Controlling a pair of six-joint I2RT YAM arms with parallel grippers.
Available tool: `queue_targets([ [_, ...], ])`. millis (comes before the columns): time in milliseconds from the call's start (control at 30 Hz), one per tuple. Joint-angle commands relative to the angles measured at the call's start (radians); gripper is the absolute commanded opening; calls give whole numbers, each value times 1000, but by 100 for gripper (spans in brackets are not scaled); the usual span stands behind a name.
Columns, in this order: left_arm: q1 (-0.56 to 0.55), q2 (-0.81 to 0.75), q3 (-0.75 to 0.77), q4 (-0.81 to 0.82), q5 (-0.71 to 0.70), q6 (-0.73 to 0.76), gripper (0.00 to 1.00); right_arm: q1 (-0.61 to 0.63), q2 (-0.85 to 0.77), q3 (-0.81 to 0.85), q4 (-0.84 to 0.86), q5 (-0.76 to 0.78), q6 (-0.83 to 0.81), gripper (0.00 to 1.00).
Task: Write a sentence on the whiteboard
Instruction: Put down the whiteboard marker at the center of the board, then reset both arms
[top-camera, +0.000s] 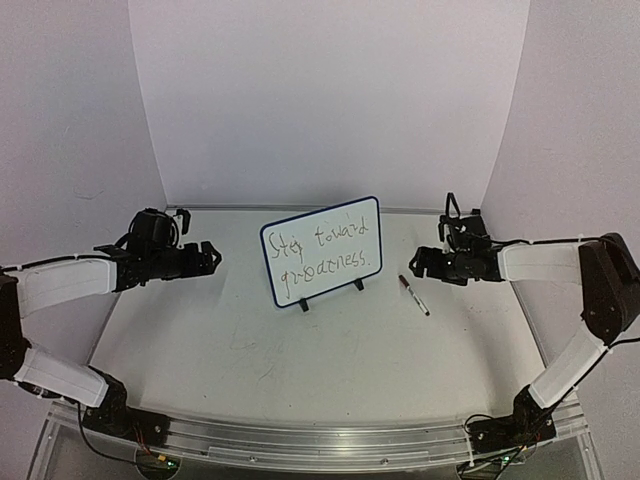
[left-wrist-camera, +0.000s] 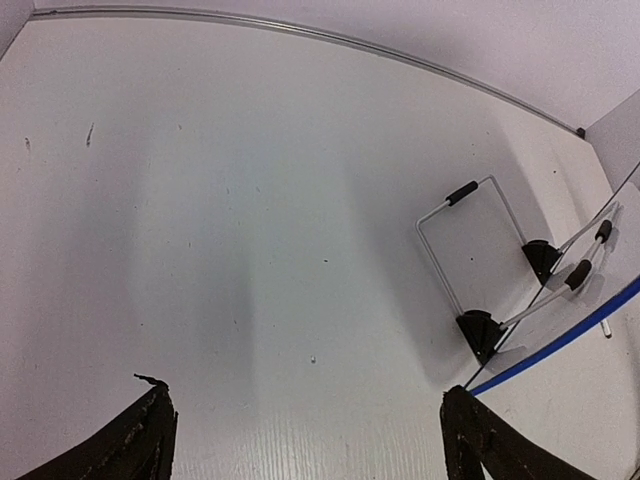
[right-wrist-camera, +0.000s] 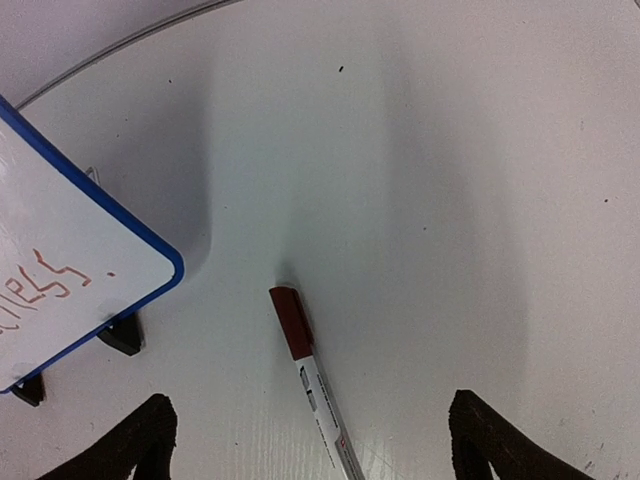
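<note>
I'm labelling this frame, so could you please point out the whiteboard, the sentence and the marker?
whiteboard (top-camera: 320, 222), top view, bare strip under its upper edge.
sentence (top-camera: 335, 240), top view, upper line of writing.
marker (right-wrist-camera: 312, 385), right wrist view, white barrel below the red-brown cap.

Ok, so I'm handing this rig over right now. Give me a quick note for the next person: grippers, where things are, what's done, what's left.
Left gripper: open, empty, in the air left of the board.
Right gripper: open, empty, above the pen.
Board: upright on its feet mid-table, facing the arms.
Pen: lying flat on the table, right of the board, touching neither it nor a gripper.
Done: two lines of writing are on the board.
Left: probably nothing to write; perhaps just pull the arms back.
</note>
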Motion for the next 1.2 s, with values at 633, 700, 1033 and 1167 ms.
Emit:
queue_targets([
  [633, 370, 41, -240, 718, -147, 278, 98, -313, -439, -394, 389, 119, -156, 98],
  [700, 368, 81, -255, 752, -145, 300, 99, -313, -446, -468, 511, 162, -164, 98],
  [1033, 367, 115, -270, 754, -215, 302, 99, -313, -445, -585, 685, 269, -253, 98],
  [1167, 366, 102, -289, 778, -216, 302, 99, -313, -437, -582, 684, 278, -245, 98],
])
